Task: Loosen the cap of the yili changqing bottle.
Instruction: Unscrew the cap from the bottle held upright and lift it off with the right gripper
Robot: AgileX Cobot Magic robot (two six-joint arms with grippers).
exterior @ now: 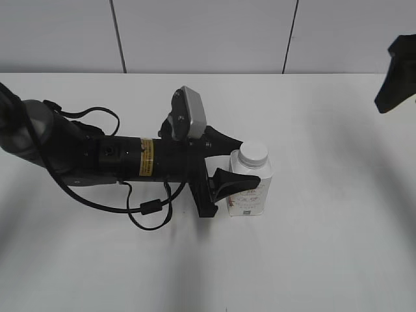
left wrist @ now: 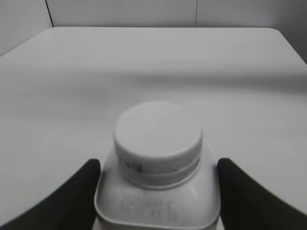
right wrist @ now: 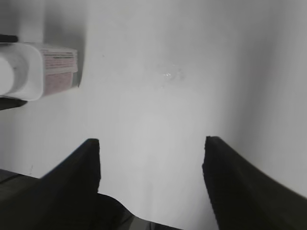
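Note:
The yili changqing bottle [exterior: 249, 195] stands upright on the white table, white with pink label marks. Its white ribbed cap [exterior: 253, 153] is on the neck. My left gripper [exterior: 247, 164] reaches in from the left and its black fingers are shut on the bottle's body below the shoulders. In the left wrist view the cap [left wrist: 157, 136] and the bottle's shoulder [left wrist: 158, 206] sit between the left gripper's [left wrist: 158, 165] fingers. My right gripper [exterior: 394, 75] hangs at the far right, open and empty [right wrist: 151, 148]. Its wrist view shows the bottle [right wrist: 53, 72] at top left.
The white table [exterior: 325, 247] runs back to a grey panelled wall [exterior: 208, 32]. The left arm's black cable [exterior: 146, 211] loops onto the table beside the arm.

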